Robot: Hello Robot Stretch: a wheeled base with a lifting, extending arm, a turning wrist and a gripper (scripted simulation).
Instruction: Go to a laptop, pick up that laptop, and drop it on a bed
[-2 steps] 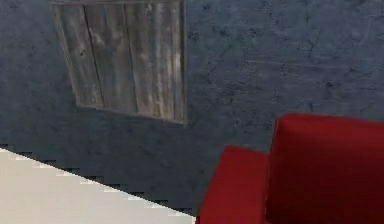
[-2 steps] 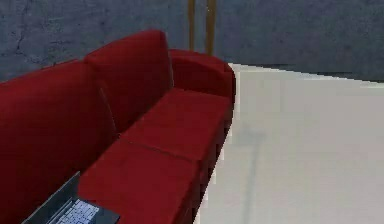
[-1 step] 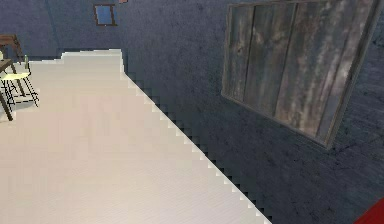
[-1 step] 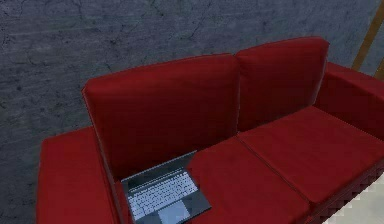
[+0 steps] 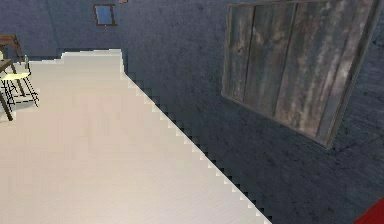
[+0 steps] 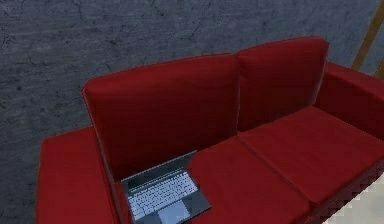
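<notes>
From my end, the biggest thing ahead is the dark blue-grey wall (image 5: 180,60), which runs along the forward view's right beside a pale floor (image 5: 90,150). A weathered wooden panel (image 5: 290,65) hangs on that wall. In the arm side view, a red sofa (image 6: 270,90) with two back cushions stands against the same kind of dark wall.

The laptop (image 6: 168,190) lies on the sofa's seat cushion at the arm side view's left, close to that armrest and against the backrest. Its lid is up, with the dark screen leaning toward the backrest and the pale keyboard facing me. The key markings are too small to read.

I cannot tell the tool's state.

A chair (image 5: 15,85) stands at the floor's far left edge, and a small framed picture (image 5: 105,14) hangs on the far wall.
</notes>
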